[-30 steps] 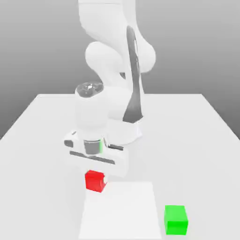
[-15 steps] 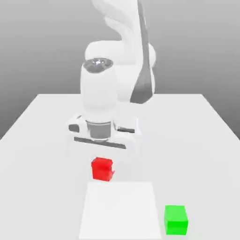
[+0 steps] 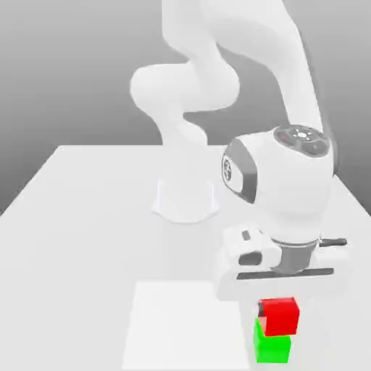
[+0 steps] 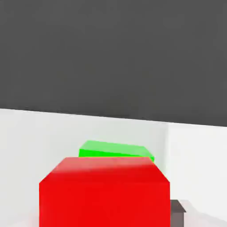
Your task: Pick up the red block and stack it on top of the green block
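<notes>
Red block (image 3: 280, 317) is now seen over the green block (image 3: 272, 350), having been carried from beyond the white square (image 3: 185, 326) toward the exterior view's right; the arm (image 3: 290, 174) has been swung the same way. The green block has been left where it was. By the red block, the green one's top is partly covered; whether the two are touching cannot be told. The red block is held level to the eye, one flat face turned toward the exterior camera, and no long axis is given by its cube shape. Whether the gripper (image 3: 280, 313) is clamped on it or parted cannot be told. The marks on the wrist are too small to be read.
</notes>
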Tool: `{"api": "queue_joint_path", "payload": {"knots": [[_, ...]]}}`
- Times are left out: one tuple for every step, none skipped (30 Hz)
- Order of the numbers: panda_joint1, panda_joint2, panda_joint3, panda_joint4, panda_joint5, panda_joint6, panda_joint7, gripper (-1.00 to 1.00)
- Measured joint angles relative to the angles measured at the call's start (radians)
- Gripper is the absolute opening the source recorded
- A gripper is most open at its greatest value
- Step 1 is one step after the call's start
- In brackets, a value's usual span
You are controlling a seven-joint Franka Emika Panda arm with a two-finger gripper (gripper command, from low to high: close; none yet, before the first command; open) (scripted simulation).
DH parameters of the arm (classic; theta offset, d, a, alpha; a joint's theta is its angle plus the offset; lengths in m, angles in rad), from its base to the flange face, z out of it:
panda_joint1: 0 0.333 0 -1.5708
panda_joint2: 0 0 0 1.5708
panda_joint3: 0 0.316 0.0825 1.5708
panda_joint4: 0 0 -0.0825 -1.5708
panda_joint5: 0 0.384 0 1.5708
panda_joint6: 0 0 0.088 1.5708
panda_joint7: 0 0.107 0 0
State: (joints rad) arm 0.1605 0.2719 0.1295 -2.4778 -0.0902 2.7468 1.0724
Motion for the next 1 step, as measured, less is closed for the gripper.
{"api": "queue_joint_path", "payload": {"knots": [[0.000, 0.000, 0.000, 0.000, 0.000, 0.000, 0.000, 1.00]]}}
